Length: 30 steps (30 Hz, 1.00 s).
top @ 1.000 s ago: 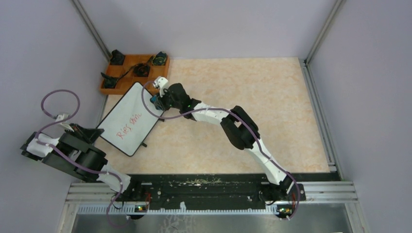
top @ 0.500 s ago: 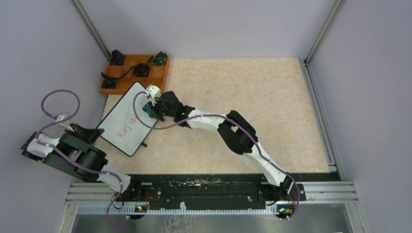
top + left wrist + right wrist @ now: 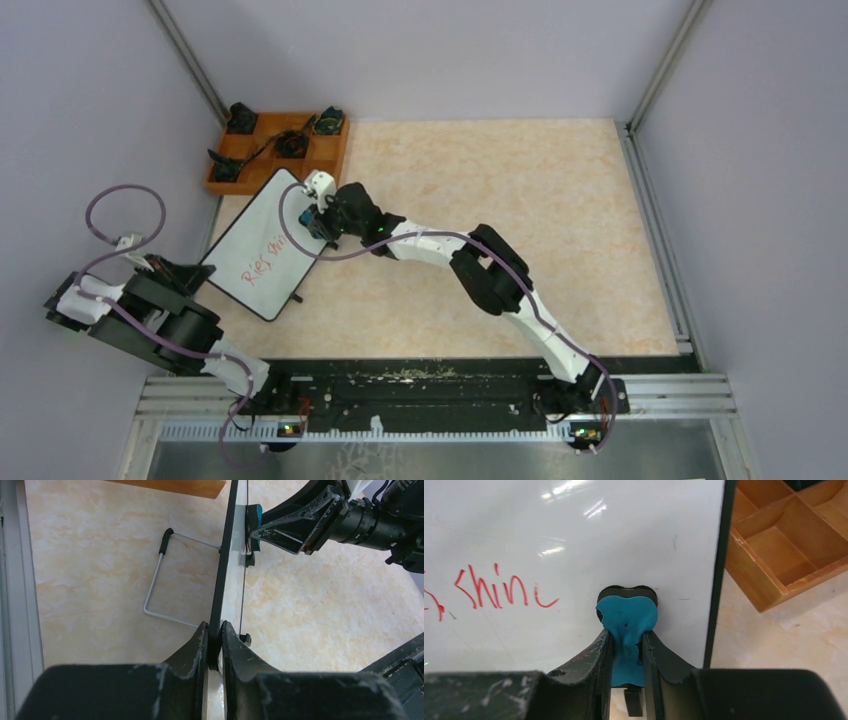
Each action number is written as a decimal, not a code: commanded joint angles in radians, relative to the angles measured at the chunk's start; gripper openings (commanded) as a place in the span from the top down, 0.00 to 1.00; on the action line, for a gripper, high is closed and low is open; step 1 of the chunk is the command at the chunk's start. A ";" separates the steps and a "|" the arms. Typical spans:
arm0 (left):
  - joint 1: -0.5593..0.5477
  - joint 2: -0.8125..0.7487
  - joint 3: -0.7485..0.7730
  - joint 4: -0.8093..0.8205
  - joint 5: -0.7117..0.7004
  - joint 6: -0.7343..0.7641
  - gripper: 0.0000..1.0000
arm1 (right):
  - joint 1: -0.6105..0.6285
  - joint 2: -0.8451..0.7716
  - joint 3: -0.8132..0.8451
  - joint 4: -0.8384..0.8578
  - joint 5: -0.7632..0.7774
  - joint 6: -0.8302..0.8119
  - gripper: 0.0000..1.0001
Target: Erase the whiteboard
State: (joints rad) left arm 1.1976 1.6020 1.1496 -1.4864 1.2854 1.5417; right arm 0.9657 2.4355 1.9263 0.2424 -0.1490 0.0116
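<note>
Left jaws: clenched on whiteboard (image 3: 221, 580) edge, thin black rim pinched between them. Board runs straight ahead from these jaws, seen edge-on. Wire stand (image 3: 156, 587) to left of that edge, resting on table (image 3: 90, 555).

Right jaws: grasping blue eraser (image 3: 626, 617), its tip against white face just ahead of them. Red writing (image 3: 494, 587) ahead-left, apart from eraser. Board's black edge just right of my right jaws. Orange tray (image 3: 784, 550) beyond that edge.

Plain lavender-grey wall panels (image 3: 430, 50) with aluminium corner posts (image 3: 188, 60) enclose a beige marbled tabletop (image 3: 520, 200) under even, diffuse light.
</note>
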 commanded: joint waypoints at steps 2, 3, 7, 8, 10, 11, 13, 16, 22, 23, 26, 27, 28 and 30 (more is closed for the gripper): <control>0.023 -0.008 -0.016 0.072 -0.059 0.054 1.00 | -0.041 -0.040 0.068 -0.003 0.028 -0.011 1.00; 0.021 -0.009 -0.018 0.072 -0.059 0.054 1.00 | -0.041 -0.037 0.079 -0.004 0.028 -0.012 1.00; 0.019 -0.007 -0.025 0.073 -0.060 0.055 1.00 | -0.041 0.000 0.160 -0.039 0.027 -0.016 1.00; 0.019 -0.008 -0.025 0.073 -0.061 0.055 1.00 | -0.041 0.014 0.191 -0.055 0.015 -0.017 1.00; 0.017 -0.007 -0.026 0.072 -0.063 0.057 1.00 | -0.037 0.038 0.247 -0.087 -0.004 -0.010 1.00; 0.017 -0.007 -0.027 0.072 -0.062 0.057 1.00 | -0.035 0.045 0.265 -0.098 -0.010 -0.006 1.00; 0.017 -0.007 -0.027 0.073 -0.062 0.057 1.00 | -0.027 0.042 0.266 -0.097 -0.023 0.005 1.00; 0.017 -0.007 -0.028 0.072 -0.061 0.057 1.00 | -0.009 0.021 0.223 -0.067 -0.029 0.016 1.00; 0.016 -0.017 -0.037 0.072 -0.060 0.057 1.00 | 0.035 0.007 0.170 -0.041 -0.032 0.024 1.00; 0.016 -0.018 -0.039 0.072 -0.061 0.058 1.00 | 0.043 0.007 0.163 -0.039 -0.035 0.027 1.00; 0.016 -0.022 -0.048 0.073 -0.063 0.062 1.00 | 0.061 -0.002 0.140 -0.028 -0.044 0.039 1.00; 0.016 -0.024 -0.049 0.072 -0.064 0.063 1.00 | 0.069 -0.009 0.126 -0.021 -0.046 0.040 1.00; 0.016 -0.025 -0.051 0.072 -0.064 0.063 1.00 | 0.077 -0.017 0.112 -0.014 -0.044 0.042 1.00; 0.016 -0.027 -0.050 0.072 -0.065 0.063 1.00 | 0.091 -0.035 0.081 0.003 -0.042 0.044 1.00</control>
State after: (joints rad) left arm 1.1984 1.5837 1.1210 -1.4788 1.2961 1.5475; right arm 1.0267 2.4653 2.0457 0.1806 -0.1738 0.0372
